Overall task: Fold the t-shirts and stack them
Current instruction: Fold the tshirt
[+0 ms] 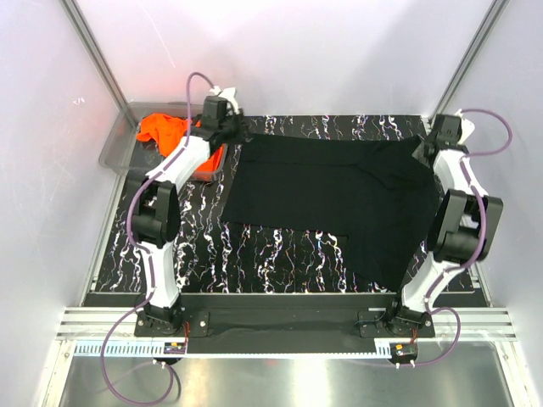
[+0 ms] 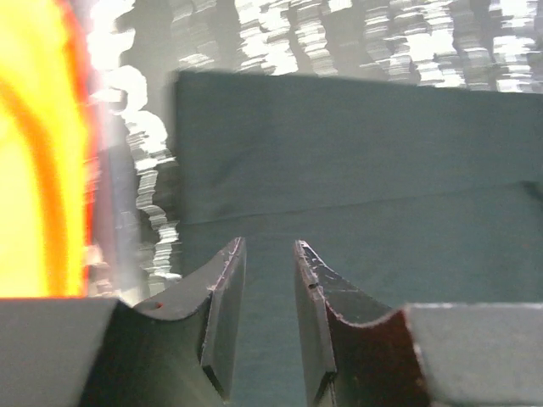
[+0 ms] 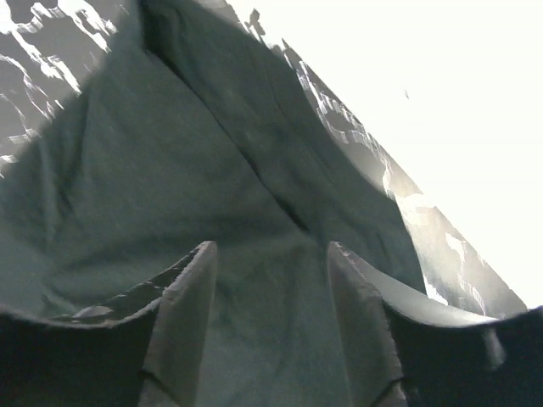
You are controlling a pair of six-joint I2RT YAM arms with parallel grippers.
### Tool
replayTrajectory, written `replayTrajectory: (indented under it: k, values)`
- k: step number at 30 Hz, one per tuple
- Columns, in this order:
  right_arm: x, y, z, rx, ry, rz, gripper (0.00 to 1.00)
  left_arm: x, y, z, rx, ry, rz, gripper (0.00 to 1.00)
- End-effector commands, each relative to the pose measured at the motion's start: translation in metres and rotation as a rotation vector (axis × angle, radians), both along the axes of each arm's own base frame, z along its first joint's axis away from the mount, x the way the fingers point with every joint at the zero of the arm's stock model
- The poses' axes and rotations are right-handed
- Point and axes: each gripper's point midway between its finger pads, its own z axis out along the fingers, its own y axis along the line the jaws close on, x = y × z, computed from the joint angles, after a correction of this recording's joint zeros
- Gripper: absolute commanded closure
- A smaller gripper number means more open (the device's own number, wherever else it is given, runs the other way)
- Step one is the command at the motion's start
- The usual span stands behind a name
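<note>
Black tee spread on desk | left gripper over its far-left corner, jaws narrowly apart, empty | right gripper over far-right edge, jaws wide, empty

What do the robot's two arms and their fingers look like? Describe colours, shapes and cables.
Both the left arm and right arm have white links, bulky black joints and a looping purple cable. The fingers are dark, flat and tapered.
</note>
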Motion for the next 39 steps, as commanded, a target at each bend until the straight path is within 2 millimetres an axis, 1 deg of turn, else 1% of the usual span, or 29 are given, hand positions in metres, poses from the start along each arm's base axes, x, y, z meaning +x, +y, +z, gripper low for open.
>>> replayTrajectory:
  k: [1, 2, 3, 5, 6, 7, 8, 9, 10, 11, 12, 13, 15, 16, 17, 18, 20, 21, 23, 25, 26, 27, 29, 31, 32, 37, 39]
  values:
    - [0.040, -0.004, 0.012, -0.021, -0.031, 0.096, 0.35, -0.007, -0.049, 0.051, -0.061, -0.111, -0.062, 0.66]
    - [0.049, -0.004, 0.012, -0.019, -0.036, 0.109, 0.34, -0.005, -0.057, 0.050, -0.074, -0.111, -0.068, 0.66]
    - [0.065, -0.006, 0.007, -0.018, -0.038, 0.126, 0.32, -0.003, -0.073, 0.042, -0.094, -0.093, -0.072, 0.66]
    - [0.082, -0.007, 0.003, -0.006, -0.050, 0.153, 0.30, 0.004, -0.086, 0.038, -0.128, -0.093, -0.065, 0.67]
    - [0.097, -0.009, 0.001, -0.006, -0.064, 0.165, 0.30, 0.009, -0.095, 0.037, -0.152, -0.092, -0.053, 0.68]
    - [0.106, -0.006, -0.001, 0.012, -0.075, 0.190, 0.29, 0.014, -0.101, 0.017, -0.155, -0.061, -0.043, 0.68]
    - [0.114, -0.006, -0.003, 0.017, -0.081, 0.201, 0.28, 0.022, -0.105, 0.017, -0.174, -0.066, -0.032, 0.69]
    - [0.126, -0.008, -0.006, 0.019, -0.092, 0.204, 0.28, 0.027, -0.106, 0.009, -0.190, -0.046, -0.004, 0.69]
    - [0.132, -0.009, -0.010, 0.028, -0.097, 0.211, 0.28, 0.031, -0.108, -0.012, -0.187, -0.015, 0.013, 0.70]
    - [0.137, -0.010, -0.013, 0.038, -0.103, 0.211, 0.27, 0.037, -0.109, -0.013, -0.198, -0.029, 0.025, 0.70]
    - [0.147, -0.011, -0.019, 0.056, -0.116, 0.205, 0.27, 0.043, -0.108, -0.015, -0.210, -0.031, 0.046, 0.69]
    - [0.151, -0.010, -0.023, 0.070, -0.121, 0.206, 0.27, 0.048, -0.109, -0.027, -0.212, -0.025, 0.054, 0.69]
    - [0.159, -0.012, -0.033, 0.083, -0.124, 0.197, 0.27, 0.056, -0.107, -0.029, -0.230, -0.025, 0.081, 0.69]
    - [0.162, -0.015, -0.035, 0.080, -0.125, 0.187, 0.27, 0.058, -0.107, -0.032, -0.236, -0.022, 0.089, 0.69]
    - [0.164, -0.015, -0.039, 0.084, -0.124, 0.183, 0.27, 0.059, -0.108, -0.040, -0.239, -0.010, 0.094, 0.69]
    - [0.167, -0.017, -0.045, 0.092, -0.127, 0.176, 0.27, 0.062, -0.106, -0.041, -0.249, -0.004, 0.111, 0.69]
    - [0.170, -0.019, -0.051, 0.099, -0.125, 0.173, 0.28, 0.062, -0.102, -0.051, -0.250, 0.017, 0.126, 0.69]
    - [0.171, -0.023, -0.055, 0.099, -0.123, 0.159, 0.31, 0.063, -0.097, -0.055, -0.258, 0.030, 0.148, 0.69]
    - [0.171, -0.029, -0.058, 0.084, -0.118, 0.131, 0.32, 0.061, -0.091, -0.067, -0.262, 0.060, 0.170, 0.69]
    - [0.174, -0.035, -0.063, 0.085, -0.122, 0.126, 0.34, 0.063, -0.084, -0.074, -0.283, 0.076, 0.196, 0.69]
    - [0.176, -0.035, -0.070, 0.093, -0.117, 0.130, 0.35, 0.063, -0.080, -0.080, -0.287, 0.091, 0.207, 0.69]
    - [0.180, -0.038, -0.066, 0.088, -0.130, 0.138, 0.36, 0.063, -0.078, -0.084, -0.302, 0.109, 0.215, 0.69]
    - [0.184, -0.040, -0.068, 0.085, -0.136, 0.145, 0.39, 0.062, -0.070, -0.095, -0.311, 0.139, 0.241, 0.70]
    - [0.186, -0.045, -0.069, 0.100, -0.150, 0.139, 0.41, 0.061, -0.067, -0.100, -0.316, 0.149, 0.253, 0.70]
    - [0.187, -0.047, -0.070, 0.110, -0.154, 0.136, 0.46, 0.060, -0.066, -0.104, -0.317, 0.159, 0.259, 0.71]
    - [0.193, -0.046, -0.074, 0.168, -0.186, 0.128, 0.50, 0.059, -0.059, -0.113, -0.336, 0.193, 0.296, 0.72]
    - [0.195, -0.046, -0.074, 0.174, -0.194, 0.122, 0.59, 0.058, -0.057, -0.118, -0.341, 0.209, 0.305, 0.72]
